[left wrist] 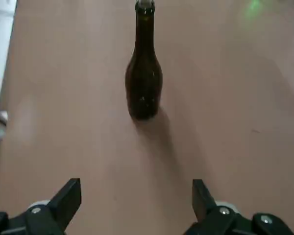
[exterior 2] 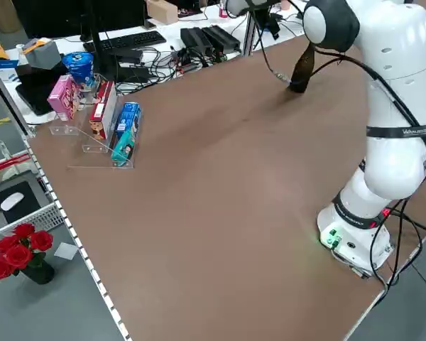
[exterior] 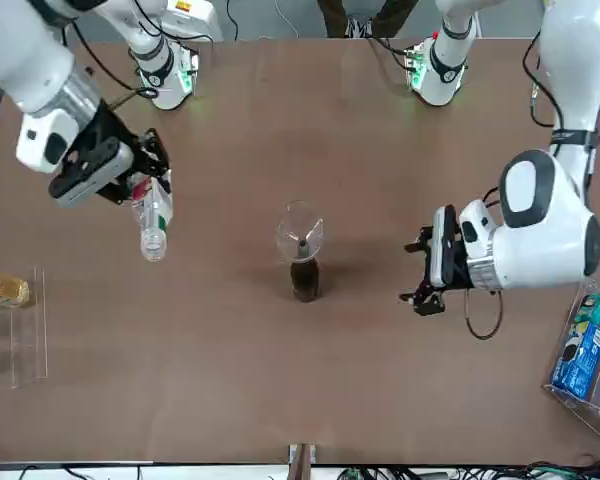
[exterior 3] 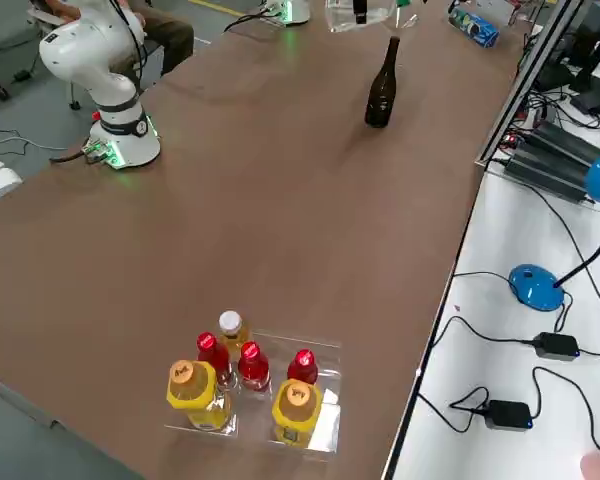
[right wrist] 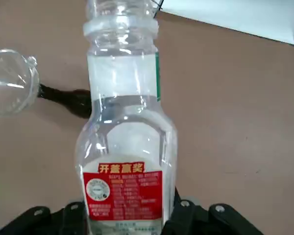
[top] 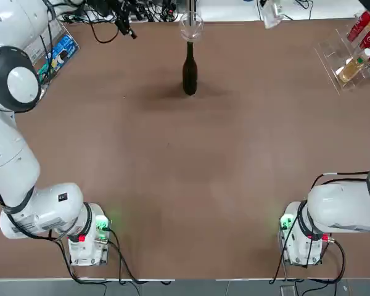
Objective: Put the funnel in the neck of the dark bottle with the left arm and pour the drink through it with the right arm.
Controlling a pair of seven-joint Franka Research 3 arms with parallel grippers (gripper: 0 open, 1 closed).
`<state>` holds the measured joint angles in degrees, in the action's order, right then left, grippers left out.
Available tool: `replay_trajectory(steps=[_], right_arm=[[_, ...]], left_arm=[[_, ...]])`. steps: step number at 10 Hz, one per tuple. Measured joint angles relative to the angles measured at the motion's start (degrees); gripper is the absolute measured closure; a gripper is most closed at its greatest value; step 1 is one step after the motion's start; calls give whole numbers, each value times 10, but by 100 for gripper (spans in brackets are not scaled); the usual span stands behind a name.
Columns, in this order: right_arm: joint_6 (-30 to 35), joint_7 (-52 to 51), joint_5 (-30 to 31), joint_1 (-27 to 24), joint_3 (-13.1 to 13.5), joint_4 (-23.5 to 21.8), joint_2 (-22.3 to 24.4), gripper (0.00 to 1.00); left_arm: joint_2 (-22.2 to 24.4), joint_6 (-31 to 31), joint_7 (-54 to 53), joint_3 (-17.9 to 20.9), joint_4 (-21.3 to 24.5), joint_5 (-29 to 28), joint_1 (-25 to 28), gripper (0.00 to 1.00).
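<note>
Funnel (exterior: 300, 232) seated in the dark bottle (exterior: 304, 278), near the worktop's far edge, midway along. Your left gripper (exterior: 427, 272) is wide, empty, beside it. Right gripper (exterior: 140, 185) holds the uncapped drink (exterior: 154, 220), tilted, well aside. Pouring remains.

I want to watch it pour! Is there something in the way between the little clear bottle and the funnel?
Nothing visible. The right tool holds the drink off to one side of the funnel, which sits in the dark bottle. Only bare table lies between them.
</note>
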<state>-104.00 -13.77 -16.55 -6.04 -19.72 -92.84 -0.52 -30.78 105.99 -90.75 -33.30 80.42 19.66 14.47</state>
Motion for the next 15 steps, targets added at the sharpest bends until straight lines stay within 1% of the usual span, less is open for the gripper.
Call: replay_trajectory(steps=[2, 3, 5, 7, 8, 9, 10, 12, 13, 14, 15], right_arm=[[0, -152, -52, -1, 79, -53, 27, 47], [0, -229, -72, -1, 116, -80, 38, 47], [-12, -385, -114, -1, 180, -139, 54, 47], [-36, -523, -157, -1, 226, -193, 58, 47], [-40, -590, -177, -1, 248, -214, 58, 47], [-41, -664, -206, -1, 273, -234, 58, 47], [-41, -742, -241, -1, 299, -256, 57, 47], [-42, -901, -313, -2, 339, -304, 43, 47], [-38, -977, -345, -2, 353, -317, 22, 47], [-25, -1045, -375, -2, 362, -323, -6, 47], [-9, -1115, -403, -2, 369, -324, -36, 47]], left_arm=[[5, -32, 56, 0, -28, -31, 20, 0], [23, -45, 131, 0, -38, -52, 25, 0], [85, -100, 341, 0, -42, -66, 29, 0], [129, -150, 574, 0, -38, -68, 46, 0], [145, -173, 671, 0, -36, -82, 50, 0], [160, -192, 718, 0, -36, -119, 50, 0], [177, -200, 739, 0, -36, -150, 51, 0], [207, -205, 779, 1, -34, -163, 77, 0], [218, -205, 800, 9, -33, -164, 88, 0], [228, -206, 810, 47, -30, -164, 73, 0], [243, -206, 816, 117, -20, -164, 18, 0]])
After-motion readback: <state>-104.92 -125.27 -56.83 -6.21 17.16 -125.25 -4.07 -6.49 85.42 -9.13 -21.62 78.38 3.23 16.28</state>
